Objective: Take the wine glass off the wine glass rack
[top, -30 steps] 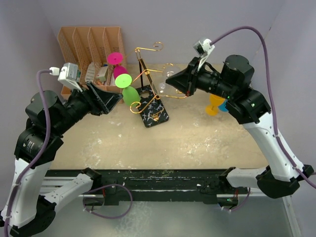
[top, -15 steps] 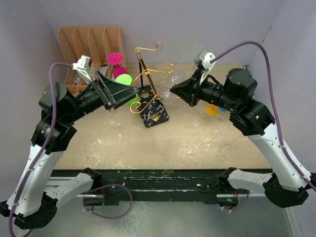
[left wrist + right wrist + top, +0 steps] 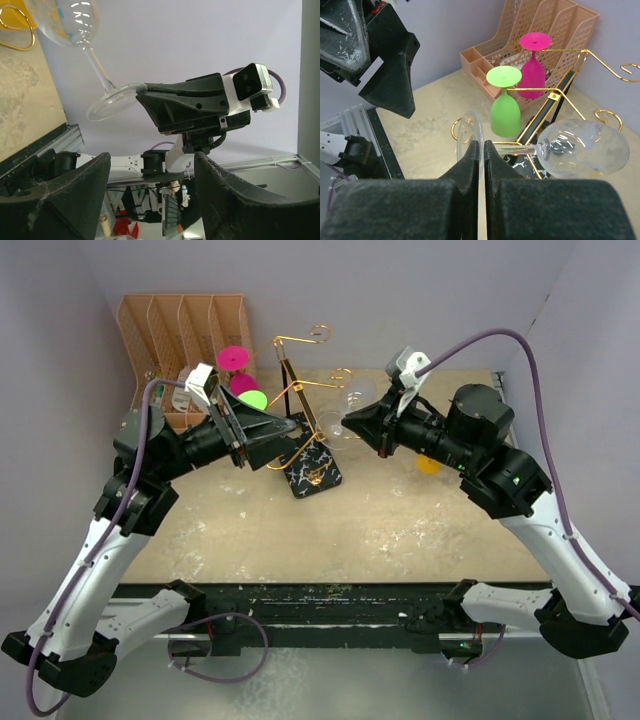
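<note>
The clear wine glass is held on its side. Its round foot is pinched at the edge by the right gripper. Its bowl is pointed at the back wall, close to the gold arms of the wine glass rack. The rack is made of gold wire with curly ends, a black post and a black square base with white lines. It is stood upright.

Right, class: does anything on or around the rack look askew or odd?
The clear glass is tipped sideways beside the rack, pinched by its foot rim in the right gripper. The rack's square base sits turned diagonally in the top view.
</note>
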